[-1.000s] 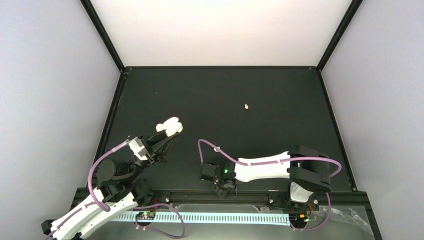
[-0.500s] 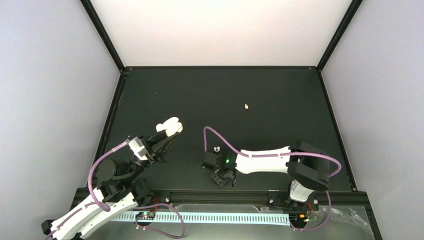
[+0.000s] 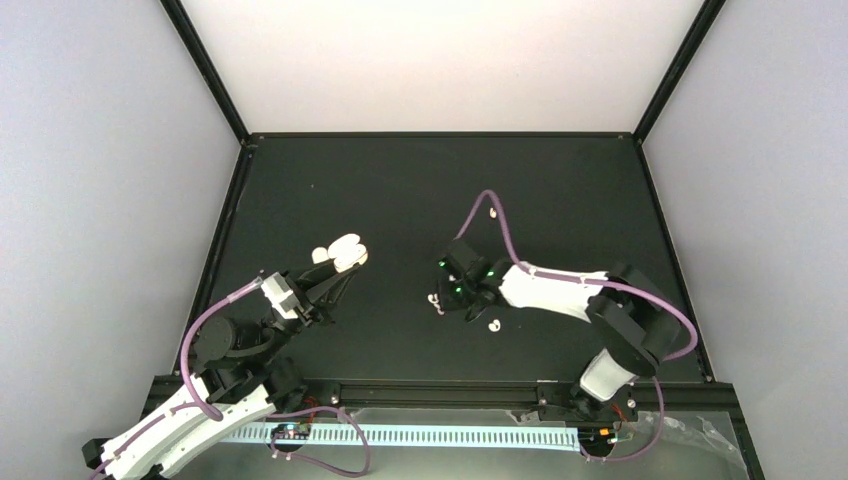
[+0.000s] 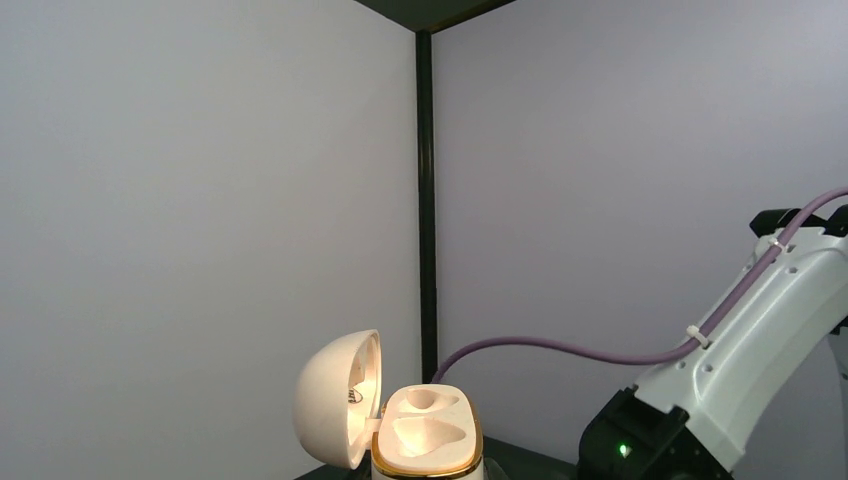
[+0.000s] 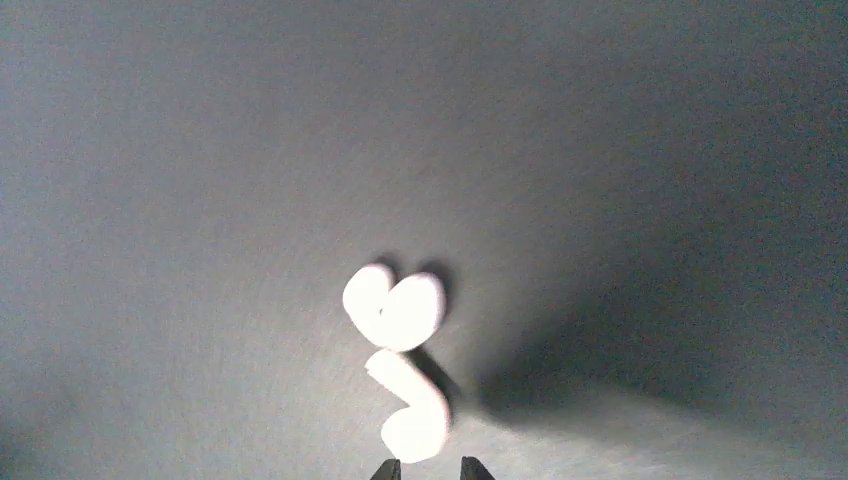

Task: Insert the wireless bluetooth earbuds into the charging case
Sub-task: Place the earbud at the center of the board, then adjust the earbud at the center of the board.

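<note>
My left gripper (image 3: 337, 263) is shut on the cream charging case (image 3: 343, 250) and holds it upright off the table. Its lid (image 4: 335, 398) is open and both wells of the gold-rimmed case (image 4: 425, 435) are empty. My right gripper (image 3: 447, 296) is low over the mat in the middle, slightly open and empty (image 5: 429, 468). A stemmed earbud (image 5: 410, 405) lies just ahead of its tips, and a bean-shaped earbud (image 5: 393, 308) touches the far end of that one. These show as a white speck (image 3: 436, 302). Another earbud (image 3: 494, 325) lies right of the gripper, and one more (image 3: 493, 211) lies farther back.
The black mat (image 3: 400, 190) is bounded by a black frame with grey walls on the left, right and back. The right arm's purple cable (image 3: 505, 230) loops over the mat near the far earbud. The right arm (image 4: 740, 340) fills the left wrist view's right side.
My right arm has swung from the near edge forward to the middle of the mat, down over the earbuds. My left arm and the case have stayed put.
</note>
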